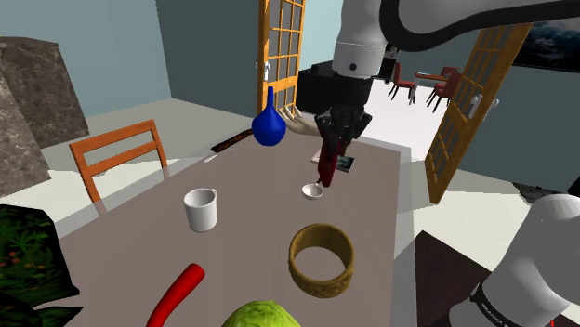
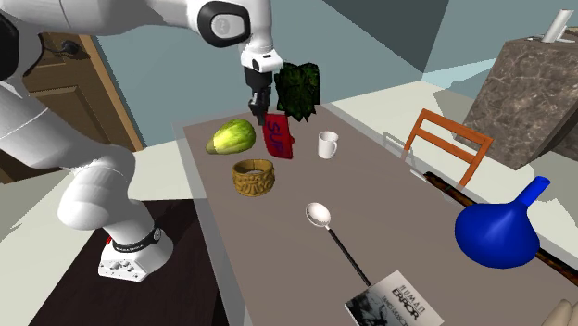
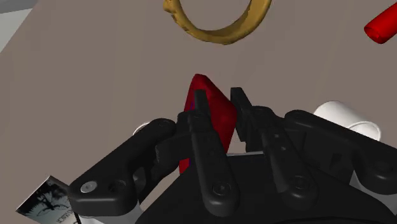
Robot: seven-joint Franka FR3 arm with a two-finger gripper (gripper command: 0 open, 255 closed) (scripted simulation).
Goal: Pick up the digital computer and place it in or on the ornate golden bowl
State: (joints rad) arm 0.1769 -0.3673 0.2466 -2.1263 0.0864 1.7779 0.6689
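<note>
Wide grey bench [image 1: 242, 186] under all of it. White arm [image 1: 372, 37] up high over the bench, reaching down on the far side of the golden bowl [image 1: 321, 276]. Wooden chair [image 1: 121, 153] well apart from the bowl, at the bench's edge. Round green veggie [image 1: 265, 316] near the bowl, on the side away from the spoon. Blue vase [image 1: 269, 125] far from the bowl, past the spoon. White mug [image 1: 201, 210] near the bowl, toward the chair. Long red pepper [image 1: 177, 295] near the bowl too, beside the green veggie. Spoon [image 1: 313, 190] lying flat a little past the bowl.

Flat red computer [image 3: 213, 111] up in the air, off the bench, not yet over the bowl. Seems to hang nearer the spoon than the bowl's open middle. Black gripper [image 3: 219, 98] pointing down, fingers [image 3: 202, 121] clamped on the computer, one on each flat side.

Step in hand, at a guess: carrying the computer to the bowl. To do it well:
- Hold tight all the way.
- Move sideways first, high enough to clear the bowl's rim.
- Stop right over the open middle.
- Go down slowly, low into the ring, and only then let go.
- No dropping from up high: risk of tipping the thin computer out or bumping the bowl.
</note>
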